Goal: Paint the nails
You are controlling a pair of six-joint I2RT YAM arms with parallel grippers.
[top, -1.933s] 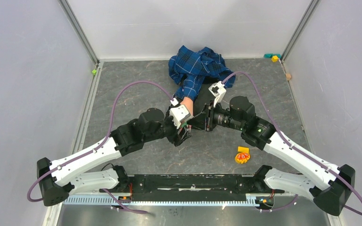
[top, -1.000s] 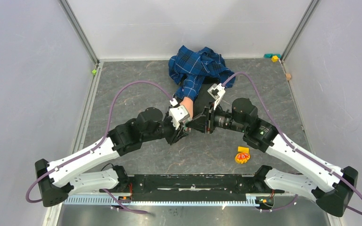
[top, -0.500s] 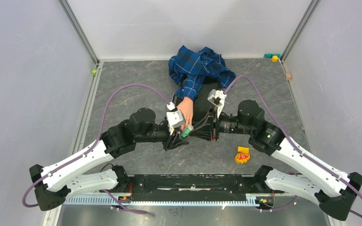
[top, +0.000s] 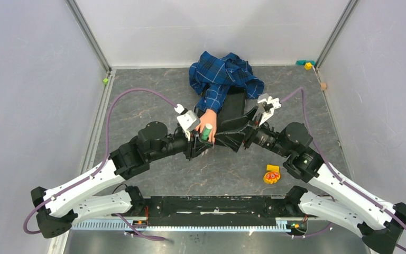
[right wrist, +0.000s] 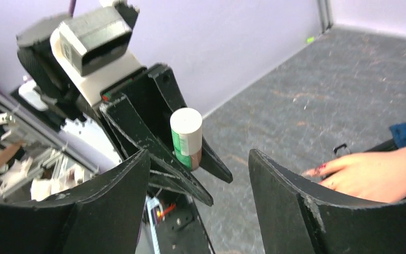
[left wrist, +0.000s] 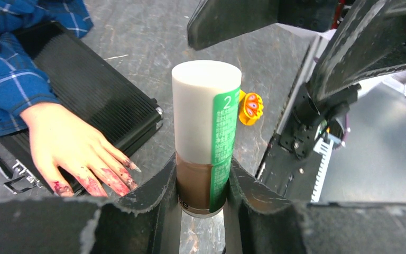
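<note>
A pale mannequin hand (top: 210, 118) in a blue plaid sleeve (top: 221, 74) lies palm down, partly on a black case (top: 236, 108). Its pointed nails (left wrist: 131, 167) and fingers are smeared red. My left gripper (top: 203, 138) is shut on a small polish bottle (left wrist: 206, 132) with a white cap, brown glass and a green label, held upright just right of the fingertips. The right gripper (right wrist: 198, 174) stands open and empty, facing the bottle (right wrist: 186, 138) from a short distance; its fingers (left wrist: 232, 18) show above the cap in the left wrist view.
An orange and yellow toy (top: 271, 174) lies on the grey table near the right arm. Small coloured blocks (top: 307, 64) sit in the far right corner, a green bit (top: 105, 80) at the left wall. Walls enclose three sides.
The right gripper has opened and risen, still beside the bottle. The left arm raised the bottle, which now stands upright in view.
</note>
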